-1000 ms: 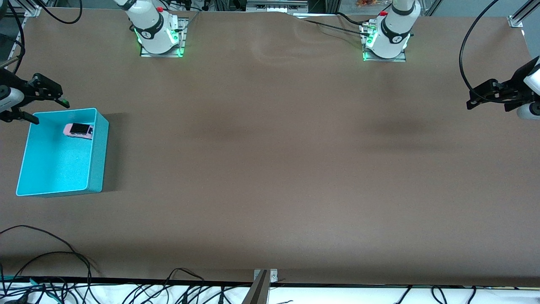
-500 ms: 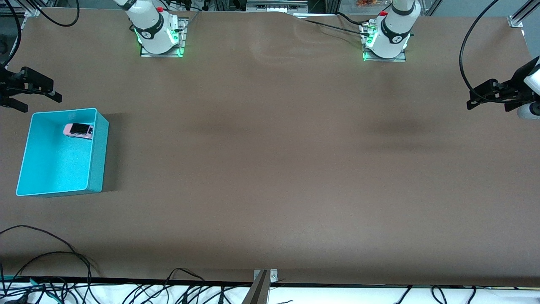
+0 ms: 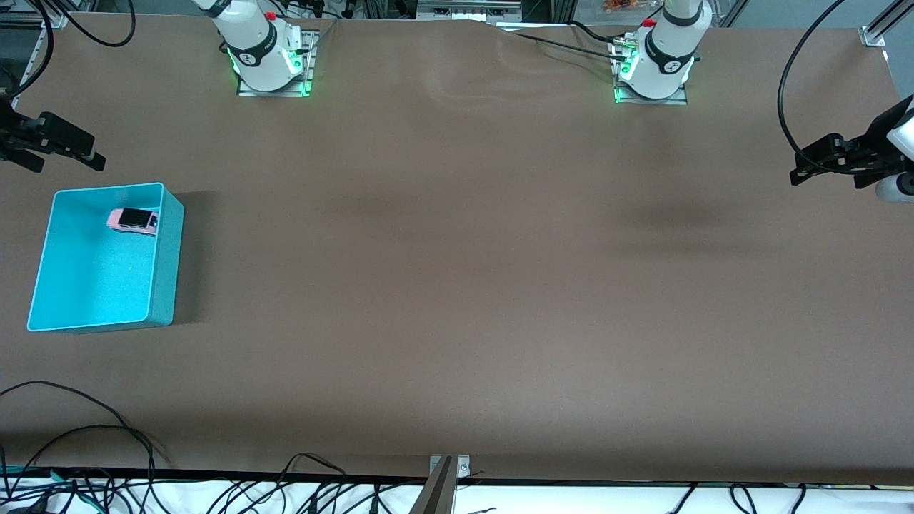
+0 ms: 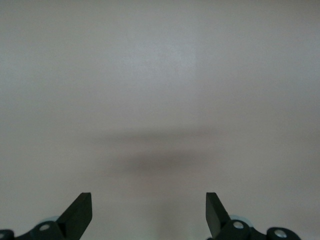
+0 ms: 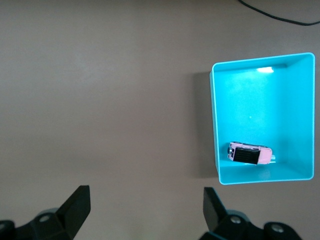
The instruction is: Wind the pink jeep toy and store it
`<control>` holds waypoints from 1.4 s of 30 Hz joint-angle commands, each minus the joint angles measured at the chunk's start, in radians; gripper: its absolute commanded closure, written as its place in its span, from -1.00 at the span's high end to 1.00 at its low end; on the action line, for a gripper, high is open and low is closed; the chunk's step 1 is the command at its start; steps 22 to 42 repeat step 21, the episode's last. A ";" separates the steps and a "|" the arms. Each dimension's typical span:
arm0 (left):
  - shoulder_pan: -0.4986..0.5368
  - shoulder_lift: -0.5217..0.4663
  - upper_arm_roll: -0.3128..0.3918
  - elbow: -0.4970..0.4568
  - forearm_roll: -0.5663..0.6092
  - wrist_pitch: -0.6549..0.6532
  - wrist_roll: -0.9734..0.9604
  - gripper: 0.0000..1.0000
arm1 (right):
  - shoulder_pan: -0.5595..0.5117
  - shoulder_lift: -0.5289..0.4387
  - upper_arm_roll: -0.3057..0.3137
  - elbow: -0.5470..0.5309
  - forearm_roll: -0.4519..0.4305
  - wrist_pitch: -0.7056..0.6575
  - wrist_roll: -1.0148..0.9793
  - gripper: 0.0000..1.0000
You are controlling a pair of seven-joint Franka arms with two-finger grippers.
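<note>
Front view: pink jeep toy (image 3: pixel 133 220) sits inside turquoise bin (image 3: pixel 166 250) (corner farthest from camera), right arm's end of bench (image 3: pixel 457 285). Right end effector (image 3: pixel 61 150) over bench beside bin, spread wide, empty. Left end effector (image 3: pixel 803 168) waits at its own end, spread wide.

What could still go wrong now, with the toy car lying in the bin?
1. The pink jeep toy sits in the turquoise bin, close to the wall nearest the robot bases; if wound, it might bump that wall.
2. The open right claw hangs over the table near the bin; a low move could nudge it.
The left claw waits, open, at its own end.
</note>
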 commanded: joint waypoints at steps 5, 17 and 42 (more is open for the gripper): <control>0.010 0.012 -0.004 0.032 -0.018 -0.012 0.008 1.00 | -0.003 0.018 0.004 0.083 -0.015 -0.059 0.021 1.00; 0.010 0.007 -0.004 0.032 -0.015 -0.012 0.009 1.00 | -0.006 0.010 0.042 0.077 -0.047 -0.060 0.030 1.00; 0.012 0.005 -0.004 0.032 -0.015 -0.012 0.008 1.00 | -0.012 0.010 0.057 0.074 -0.053 -0.068 0.029 1.00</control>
